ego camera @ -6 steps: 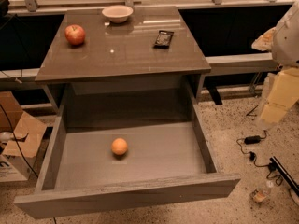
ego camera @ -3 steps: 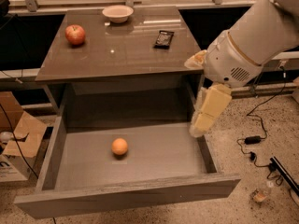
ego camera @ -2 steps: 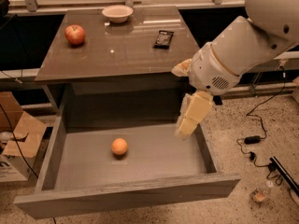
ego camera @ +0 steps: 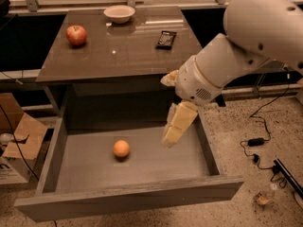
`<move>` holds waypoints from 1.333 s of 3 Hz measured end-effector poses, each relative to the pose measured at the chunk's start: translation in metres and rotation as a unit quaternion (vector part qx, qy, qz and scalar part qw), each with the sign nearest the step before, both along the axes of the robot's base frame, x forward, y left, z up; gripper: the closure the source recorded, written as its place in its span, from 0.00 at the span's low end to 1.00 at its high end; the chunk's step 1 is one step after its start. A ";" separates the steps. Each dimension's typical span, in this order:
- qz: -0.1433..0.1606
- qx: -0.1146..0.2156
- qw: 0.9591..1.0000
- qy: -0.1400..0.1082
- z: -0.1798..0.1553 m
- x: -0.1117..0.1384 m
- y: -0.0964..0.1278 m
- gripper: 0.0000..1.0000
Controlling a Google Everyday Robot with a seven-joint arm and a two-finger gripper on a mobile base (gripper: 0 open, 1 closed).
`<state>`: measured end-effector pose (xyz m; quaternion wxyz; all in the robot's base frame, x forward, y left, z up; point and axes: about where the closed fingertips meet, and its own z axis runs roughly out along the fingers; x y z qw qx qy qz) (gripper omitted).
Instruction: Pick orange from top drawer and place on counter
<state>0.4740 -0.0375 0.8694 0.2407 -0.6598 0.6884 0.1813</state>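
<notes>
Quick count of what you had in view: one orange (ego camera: 121, 148), one apple (ego camera: 76, 35), one bowl (ego camera: 119, 13), one small dark flat thing (ego camera: 166, 39), one drawer (ego camera: 128, 196), one counter (ego camera: 118, 56) and one arm (ego camera: 246, 46).

The orange sat on the drawer floor, a bit toward 9 o'clock of its centre, touching nothing else. On the counter, the apple was out at 10 o'clock, the bowl at the 12 o'clock edge, and the dark thing around 2 o'clock.

Your gripper (ego camera: 169, 109) hung over the drawer's right half, at roughly 2 o'clock from the orange and clear of it. It pointed down into the drawer. Its two cream fingers (ego camera: 181, 122) looked spread apart, with nothing between them and nothing touched.

The arm covered the counter's front right corner and part of the drawer's right wall, and was itself cut off at the right edge. I couldn't tell what the dark thing was. The drawer front's lower left sat just inside the bottom of the view.
</notes>
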 end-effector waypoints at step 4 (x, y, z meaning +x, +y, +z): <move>-0.004 0.057 0.994 0.093 -0.178 0.049 0.124 0.00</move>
